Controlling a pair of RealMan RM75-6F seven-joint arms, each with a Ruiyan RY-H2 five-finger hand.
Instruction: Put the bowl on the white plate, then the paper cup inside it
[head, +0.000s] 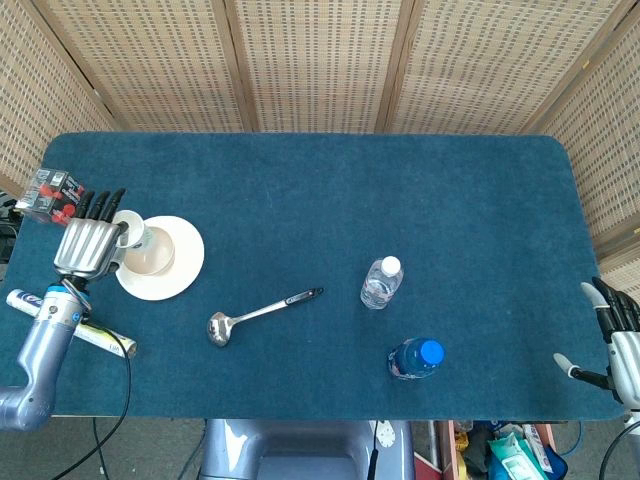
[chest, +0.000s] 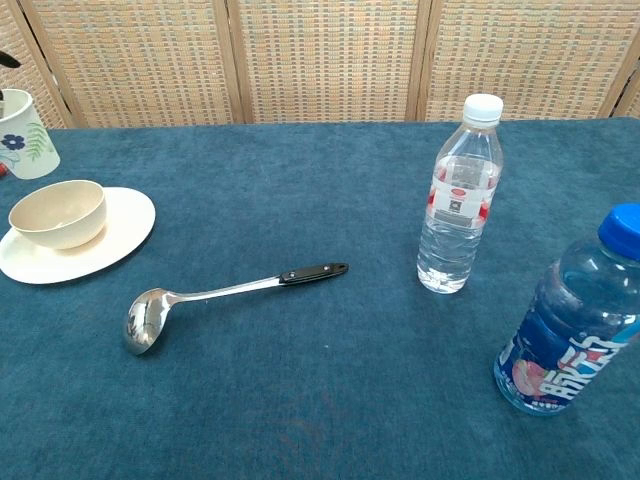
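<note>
A cream bowl (head: 153, 259) (chest: 57, 212) sits on the white plate (head: 186, 262) (chest: 115, 232) at the table's left. My left hand (head: 85, 245) holds the white paper cup (head: 129, 229) (chest: 24, 137) with a blue flower print, lifted above the plate's left side, just left of the bowl. In the chest view the cup shows at the left edge and the hand is almost wholly out of frame. My right hand (head: 617, 340) hangs off the table's right front corner, fingers apart, holding nothing.
A metal ladle (head: 262, 312) (chest: 225, 295) lies right of the plate. A clear water bottle (head: 381, 282) (chest: 459, 196) and a blue-capped bottle (head: 415, 357) (chest: 575, 320) stand mid-right. A white-green tube (head: 70, 323) lies at the front left, a red-black box (head: 55, 195) at the far left.
</note>
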